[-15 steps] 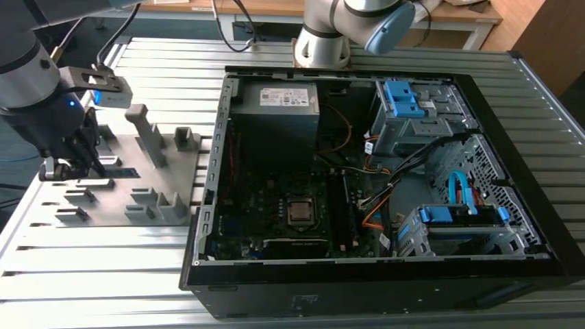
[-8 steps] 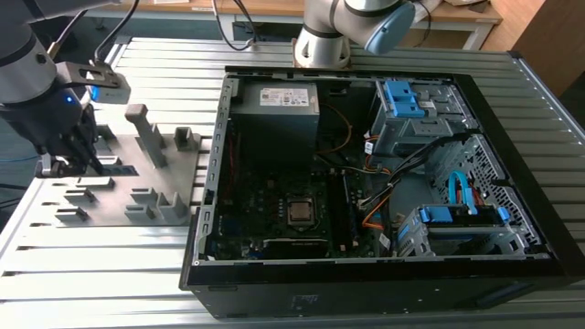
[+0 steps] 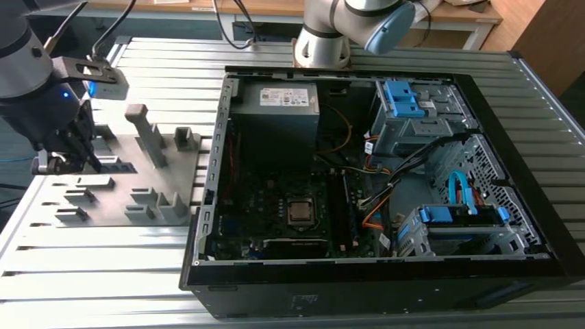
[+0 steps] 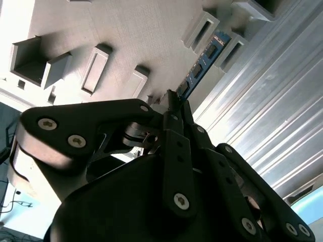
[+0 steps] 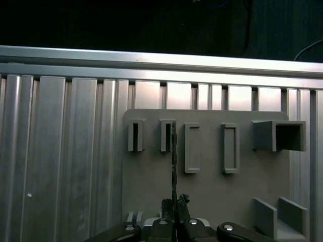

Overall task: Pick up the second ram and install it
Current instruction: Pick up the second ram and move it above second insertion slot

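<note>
The second ram point(image 4: 204, 58) is a thin blue stick with dark chips, seen edge-on point(image 5: 174, 161) in the first wrist view. My gripper point(image 4: 174, 106) is shut on one end of it, and its fingertips meet around the stick's edge point(image 5: 174, 201). The stick's far end reaches the pair of narrow holder slots point(image 5: 150, 136) on the grey holder plate point(image 5: 212, 191); I cannot tell whether it still rests in them. In the exterior view my gripper point(image 3: 90, 163) hangs low over that plate point(image 3: 119, 205), at the exterior view's left, well apart from the open computer case point(image 3: 219, 171).
The case shows its motherboard point(image 3: 283, 205), a power supply point(image 3: 274, 103) and blue drive brackets point(image 3: 407, 99). Grey blocks, one tall point(image 3: 146, 133), rise from the holder plate. The ribbed aluminium table point(image 3: 92, 274) surrounds both. Another robot arm's base point(image 3: 320, 48) stands at the back.
</note>
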You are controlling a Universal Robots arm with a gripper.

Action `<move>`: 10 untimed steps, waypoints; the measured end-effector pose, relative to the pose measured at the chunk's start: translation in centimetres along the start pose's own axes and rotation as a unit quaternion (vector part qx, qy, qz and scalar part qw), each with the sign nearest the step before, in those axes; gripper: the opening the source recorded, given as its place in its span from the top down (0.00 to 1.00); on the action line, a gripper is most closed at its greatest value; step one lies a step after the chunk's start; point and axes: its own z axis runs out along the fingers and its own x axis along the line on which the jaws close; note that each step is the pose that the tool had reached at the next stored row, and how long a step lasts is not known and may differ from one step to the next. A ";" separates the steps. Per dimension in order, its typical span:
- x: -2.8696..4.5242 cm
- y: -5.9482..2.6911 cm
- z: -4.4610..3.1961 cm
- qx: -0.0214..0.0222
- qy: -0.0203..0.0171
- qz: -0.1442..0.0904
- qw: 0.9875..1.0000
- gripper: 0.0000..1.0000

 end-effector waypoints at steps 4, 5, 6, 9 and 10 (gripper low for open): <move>-0.02 0.02 -0.41 0.000 0.000 0.000 1.000 0.86; -0.03 0.02 -0.52 0.000 0.000 0.000 1.000 0.86; -0.03 0.02 -0.64 0.000 0.000 0.000 1.000 0.86; -0.05 0.04 -1.07 0.000 0.000 0.000 1.000 0.86; -0.06 0.05 -1.20 0.000 0.000 0.000 1.000 0.86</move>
